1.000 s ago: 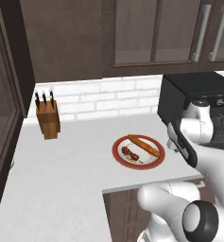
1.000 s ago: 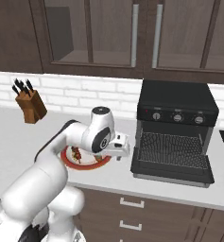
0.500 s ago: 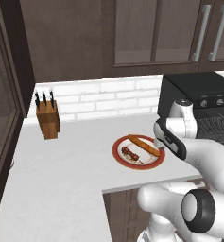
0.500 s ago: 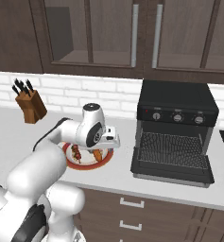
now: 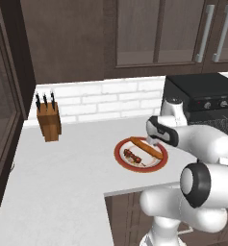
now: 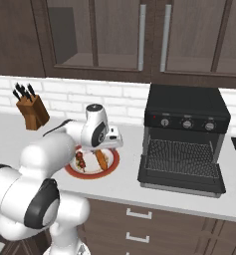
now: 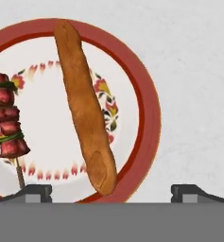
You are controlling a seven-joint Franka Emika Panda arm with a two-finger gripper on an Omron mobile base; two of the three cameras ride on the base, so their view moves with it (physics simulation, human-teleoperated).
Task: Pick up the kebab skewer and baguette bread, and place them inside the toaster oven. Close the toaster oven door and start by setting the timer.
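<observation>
A red-rimmed plate (image 5: 120, 154) (image 6: 72, 171) (image 7: 149, 108) on the white counter carries the long orange-brown baguette bread (image 5: 146, 147) (image 6: 101, 159) (image 7: 85, 108). The kebab skewer (image 5: 132, 156) (image 6: 81, 160) (image 7: 7, 125), with dark red chunks, lies on the plate beside it. My gripper (image 5: 156, 141) (image 6: 109, 146) (image 7: 111, 194) hovers open just above the plate, its fingertips (image 7: 35, 193) spread to either side of the baguette's near end and holding nothing. To the right stands the black toaster oven (image 5: 202, 96) (image 6: 184, 107). The toaster oven door (image 6: 181, 178) is dropped open and the wire rack shows.
A wooden knife block (image 5: 49, 122) (image 6: 32, 107) stands at the back left against the white brick wall. Dark cabinets hang above the counter. Three small knobs (image 6: 187, 124) sit along the oven's top front. Bare counter lies left of the plate.
The arm has swung left from in front of the oven, and the hand now hangs over the plate. The jaws have stayed open. Plate, bread and skewer have not moved.
</observation>
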